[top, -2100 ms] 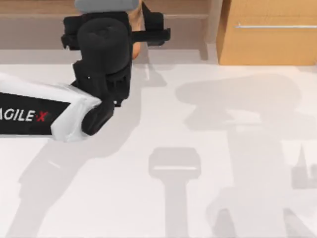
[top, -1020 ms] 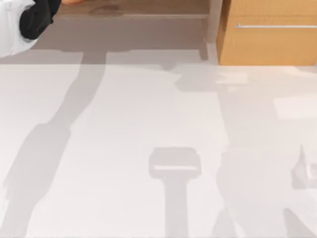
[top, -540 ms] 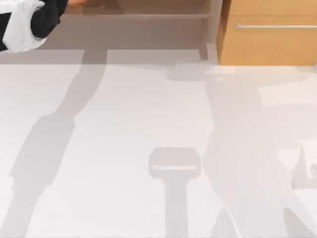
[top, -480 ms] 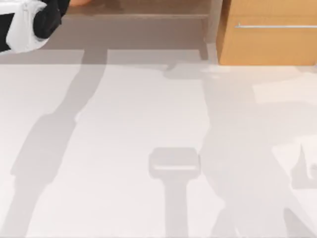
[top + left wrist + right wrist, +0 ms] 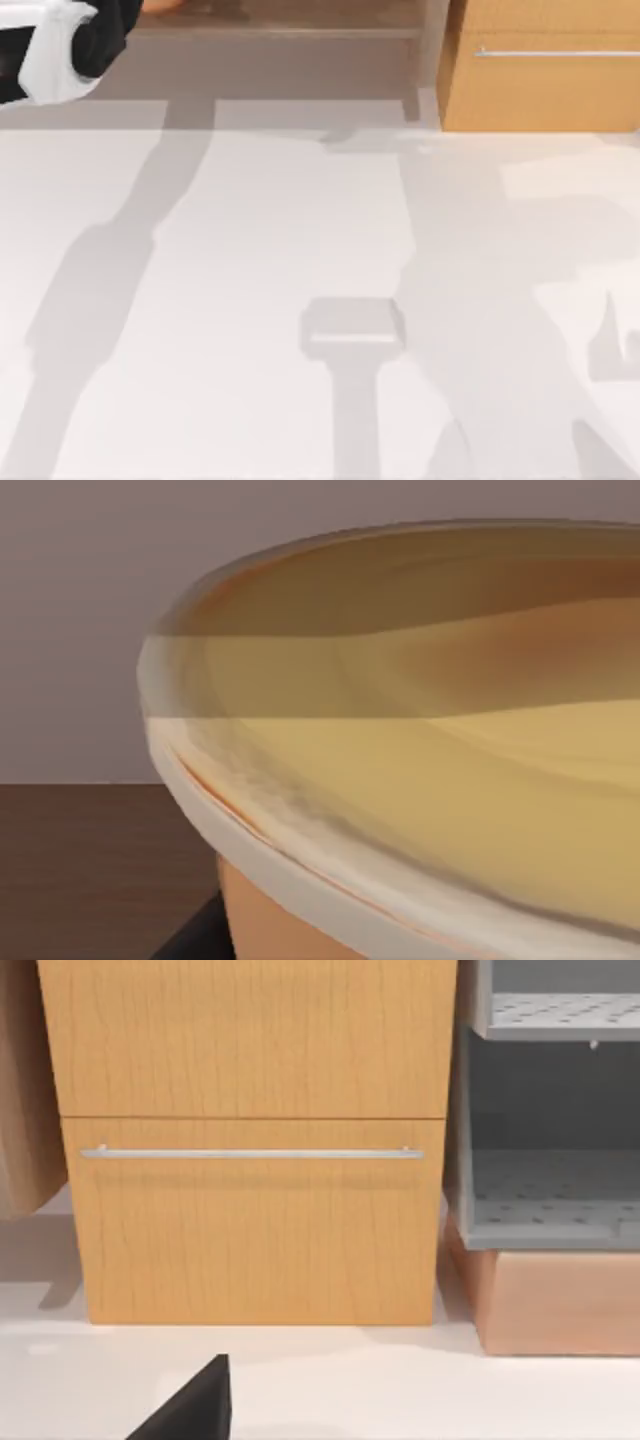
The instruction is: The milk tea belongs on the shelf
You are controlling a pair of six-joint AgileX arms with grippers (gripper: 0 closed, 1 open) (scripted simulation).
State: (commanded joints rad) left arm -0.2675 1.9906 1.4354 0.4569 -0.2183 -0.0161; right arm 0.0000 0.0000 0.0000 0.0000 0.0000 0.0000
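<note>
Step in hand: milk tea seen close at left jaws, grip state untellable; shelf placement, release judged next.

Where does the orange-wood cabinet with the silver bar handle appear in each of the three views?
Top view: the cabinet sits in the upper right corner, at the back of the table.
Right wrist view: the cabinet is seen from the front, filling the middle of the picture.
Left wrist view: this one looks closely at the milk tea lid instead.
Shared landmark: the silver bar handle, also at.
</note>
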